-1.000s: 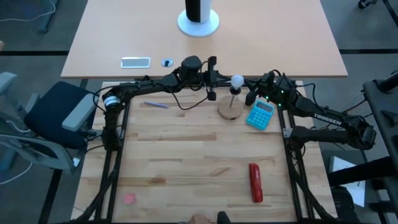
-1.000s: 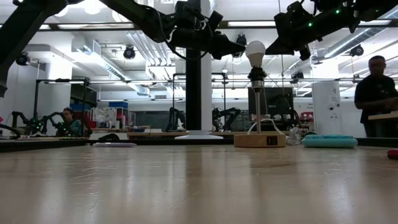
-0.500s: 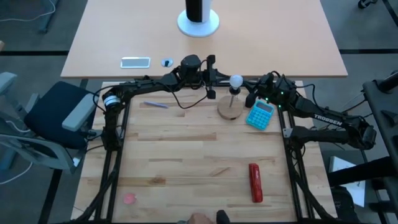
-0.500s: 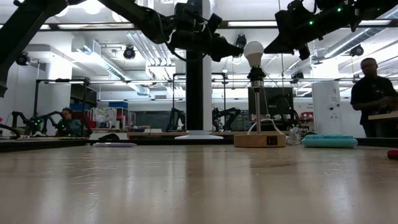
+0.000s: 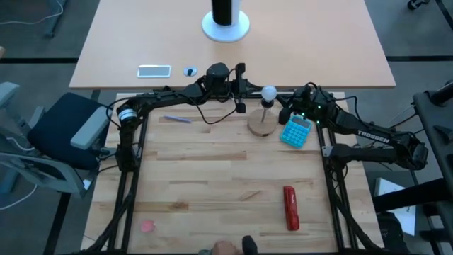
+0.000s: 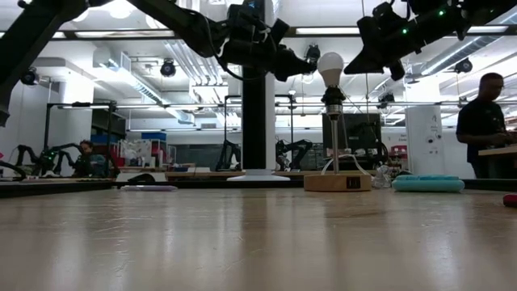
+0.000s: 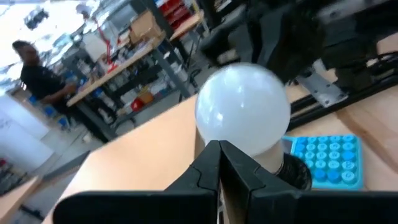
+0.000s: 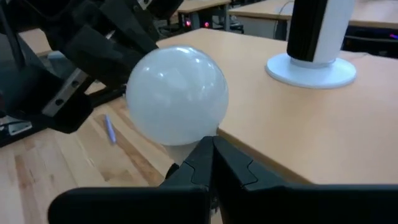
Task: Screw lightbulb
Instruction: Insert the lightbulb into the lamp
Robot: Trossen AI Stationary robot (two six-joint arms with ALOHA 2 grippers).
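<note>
Looking across from the left, I have the left gripper [image 5: 249,89] raised just beside the lightbulb [image 5: 269,92], fingers pressed together and gripping nothing. The bulb sits upright on top of a thin post on a round wooden base [image 5: 261,125] at the far side of the table. The right gripper [image 5: 289,106] hangs just beyond it, fingers together too, above a blue calculator [image 5: 296,130].

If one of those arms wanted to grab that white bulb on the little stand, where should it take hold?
Probably around the widest part of the bulb, coming in level from the side. It stands upright on a thin post with its round top free, while the narrow screw end sits hidden in the socket. Both hands, left and right, are shut and flank it at that height, so one would have to open first.
</note>
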